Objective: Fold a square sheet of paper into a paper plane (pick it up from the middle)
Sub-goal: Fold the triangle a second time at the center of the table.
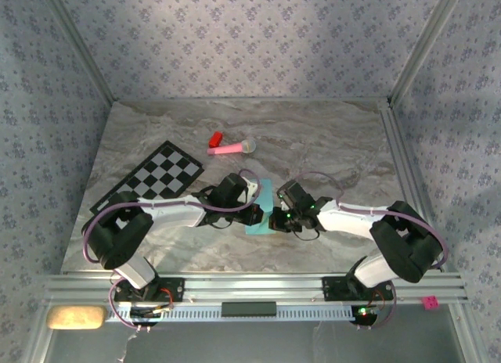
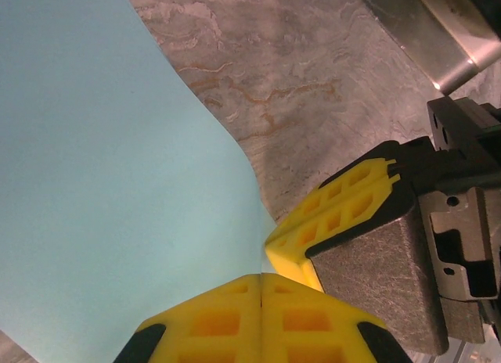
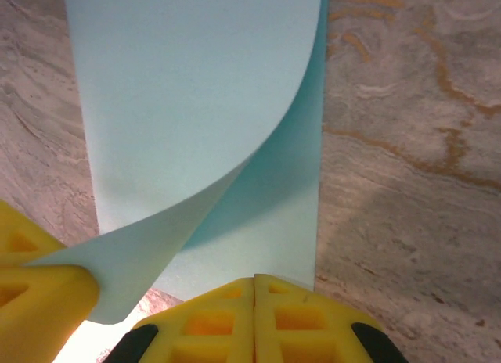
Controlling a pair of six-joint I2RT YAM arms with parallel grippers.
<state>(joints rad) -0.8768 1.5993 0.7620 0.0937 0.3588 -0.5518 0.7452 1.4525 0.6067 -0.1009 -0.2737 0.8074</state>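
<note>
Left end effector [image 2: 261, 286] cropped, paper sheet [image 2: 117, 183] overflowing

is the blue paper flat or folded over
partly folded: one flap of the sheet curls up and over the layer beneath, not yet creased flat

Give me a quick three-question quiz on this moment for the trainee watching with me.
1. True or false: the square sheet of paper lies wholly flat on the table.
2. Where does the sheet sit in the top view? A: on the checkered mat. B: between the left gripper and the right gripper. C: beside the pink stick toy.
3. How do the right gripper's jaws stand in its own wrist view?
Key: 1 false, one side curls up off the table. 2 B. 3 shut, fingertips together.
</note>
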